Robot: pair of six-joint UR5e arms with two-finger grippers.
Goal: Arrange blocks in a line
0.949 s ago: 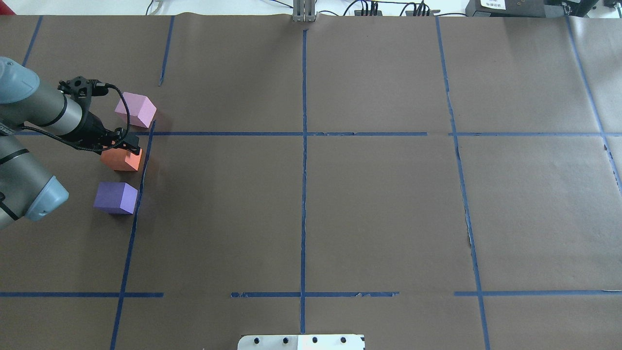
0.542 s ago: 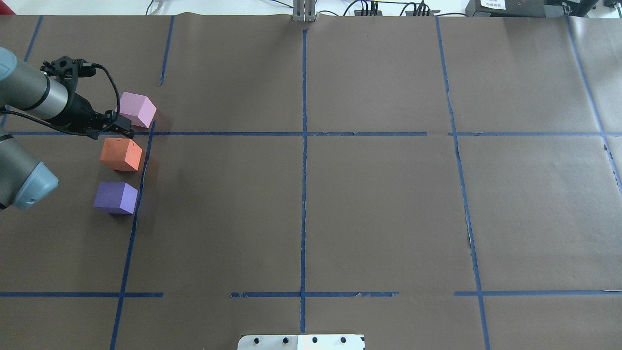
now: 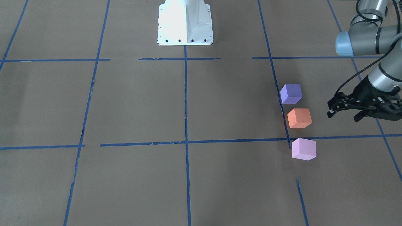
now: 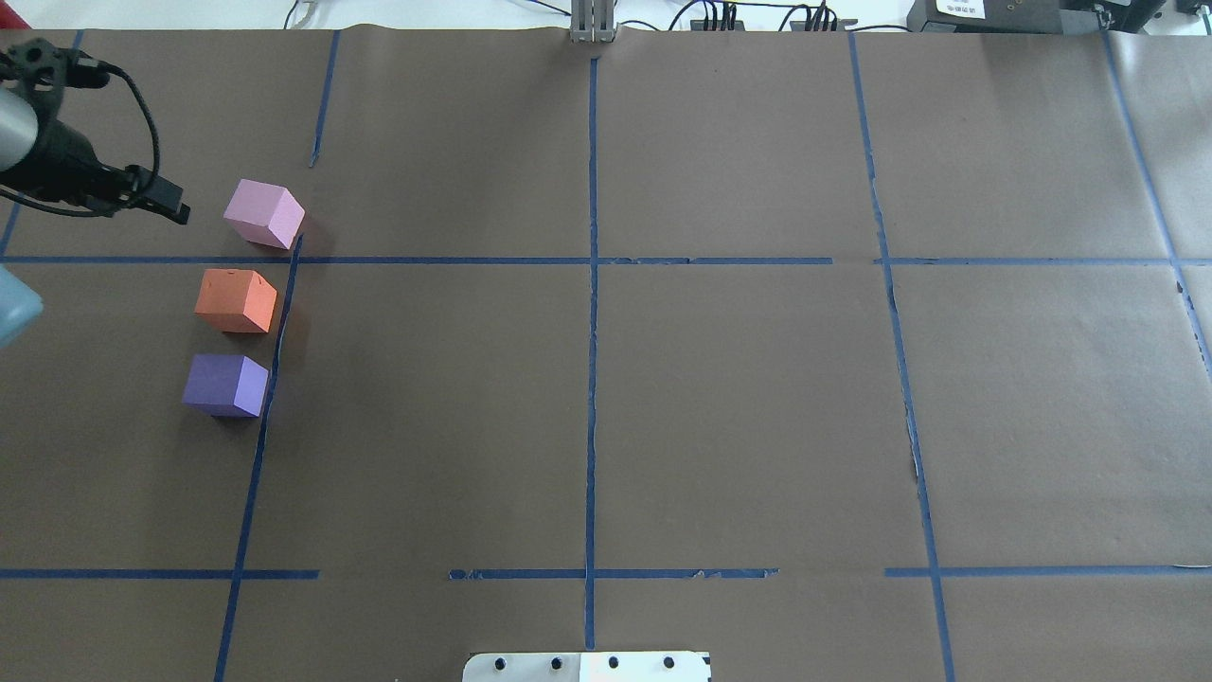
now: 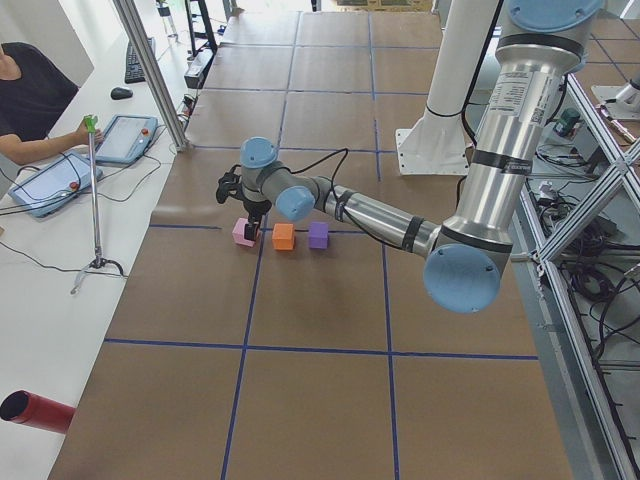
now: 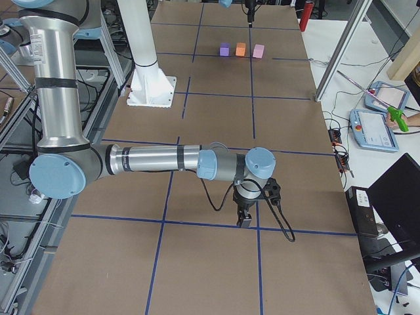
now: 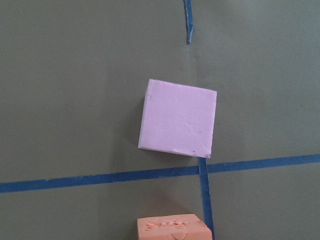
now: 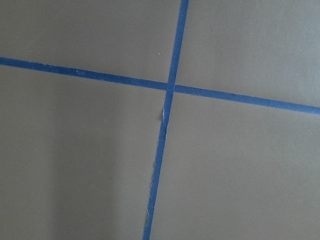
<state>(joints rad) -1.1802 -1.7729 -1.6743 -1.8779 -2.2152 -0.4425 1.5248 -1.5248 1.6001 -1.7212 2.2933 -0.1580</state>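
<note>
Purple block [image 3: 291, 93], orange block [image 3: 299, 118] and pink block [image 3: 303, 149] form 1 row; left gripper [image 3: 343, 115] near them, jaws apart, empty; right gripper [image 6: 245, 220], jaw state unclear.

I'm seeing the pink block [image 4: 265, 214], orange block [image 4: 236, 300] and purple block [image 4: 225, 385] sitting in a tight row along a blue tape line [image 4: 270, 379], with only narrow gaps between them. My left gripper [image 3: 344, 115] is hanging beside the row on its outer side, fingers spread and touching nothing. Brown paper [image 4: 739, 407] is lying bare across the middle, and the white base plate [image 4: 587, 667] is standing at the robot's edge.
</note>
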